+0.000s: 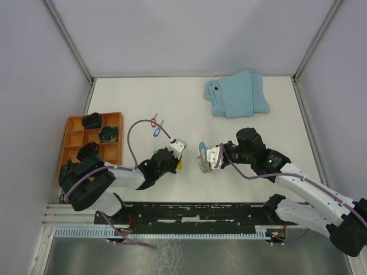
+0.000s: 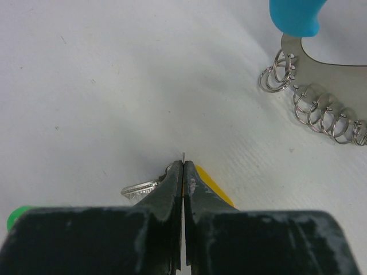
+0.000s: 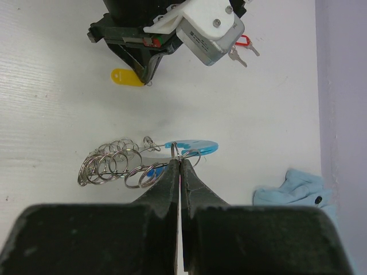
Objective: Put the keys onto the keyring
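My left gripper point(image 1: 175, 162) is shut low over the table on the small ring of a key with a yellow tag point(image 2: 215, 184); its silver key blade point(image 2: 140, 188) sticks out left of the jaws point(image 2: 183, 166). A green tag point(image 2: 20, 215) shows at the lower left. My right gripper point(image 1: 206, 160) point(image 3: 179, 159) is shut on a ring of the keyring point(image 3: 192, 148), a bright blue piece with several metal rings point(image 3: 112, 163), also seen in the left wrist view point(image 2: 321, 97). Red-tagged point(image 1: 153, 121) and blue-tagged point(image 1: 155, 132) keys lie on the table beyond the left gripper.
A folded light-blue cloth point(image 1: 236, 94) lies at the back right. An orange compartment tray point(image 1: 73, 137) with dark items stands at the left edge. A purple cable arcs over the left arm. Walls enclose the table.
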Available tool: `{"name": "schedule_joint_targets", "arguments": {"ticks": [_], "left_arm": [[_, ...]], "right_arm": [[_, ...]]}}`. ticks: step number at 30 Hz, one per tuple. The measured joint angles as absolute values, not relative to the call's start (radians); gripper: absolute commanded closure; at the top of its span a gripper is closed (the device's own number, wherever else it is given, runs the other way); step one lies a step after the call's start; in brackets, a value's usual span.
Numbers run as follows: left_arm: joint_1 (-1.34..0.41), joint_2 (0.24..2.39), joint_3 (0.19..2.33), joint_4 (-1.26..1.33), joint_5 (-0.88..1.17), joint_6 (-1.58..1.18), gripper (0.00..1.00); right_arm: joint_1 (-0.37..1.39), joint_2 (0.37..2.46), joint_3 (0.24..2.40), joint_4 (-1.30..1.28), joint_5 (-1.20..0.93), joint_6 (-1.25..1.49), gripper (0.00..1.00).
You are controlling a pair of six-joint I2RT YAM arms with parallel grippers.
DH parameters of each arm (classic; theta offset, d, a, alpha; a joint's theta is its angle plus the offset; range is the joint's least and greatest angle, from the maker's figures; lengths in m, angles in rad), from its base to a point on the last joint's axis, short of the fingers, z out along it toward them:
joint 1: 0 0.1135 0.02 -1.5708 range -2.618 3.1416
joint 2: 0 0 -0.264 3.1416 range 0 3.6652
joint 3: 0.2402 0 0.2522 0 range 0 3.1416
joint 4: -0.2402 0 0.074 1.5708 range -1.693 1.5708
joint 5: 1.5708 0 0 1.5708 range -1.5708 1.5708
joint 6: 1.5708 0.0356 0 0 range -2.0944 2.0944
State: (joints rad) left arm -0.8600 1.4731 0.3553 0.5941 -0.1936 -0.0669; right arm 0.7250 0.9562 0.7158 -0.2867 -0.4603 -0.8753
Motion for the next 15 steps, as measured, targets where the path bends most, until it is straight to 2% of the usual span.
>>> {"name": "schedule_joint_targets", "arguments": {"ticks": [7, 12, 15], "left_arm": [[-0.860, 1.364, 0.353, 0.485, -0.205, -0.091, 0.74], [-0.860, 1.266, 0.413, 0.305, -0.204, -0.125, 0.65], [-0.860, 1.261, 0.495, 0.183, -0.200, -0.144, 0.64]], "right_arm": [[0.725, 0.955, 0.716, -0.287, -0.461, -0.876, 0.99], [0.725, 0.954, 0.716, -0.287, -0.461, -0.876, 0.99], [0.725, 0.954, 0.716, -0.287, -0.461, -0.875, 0.99]]}}
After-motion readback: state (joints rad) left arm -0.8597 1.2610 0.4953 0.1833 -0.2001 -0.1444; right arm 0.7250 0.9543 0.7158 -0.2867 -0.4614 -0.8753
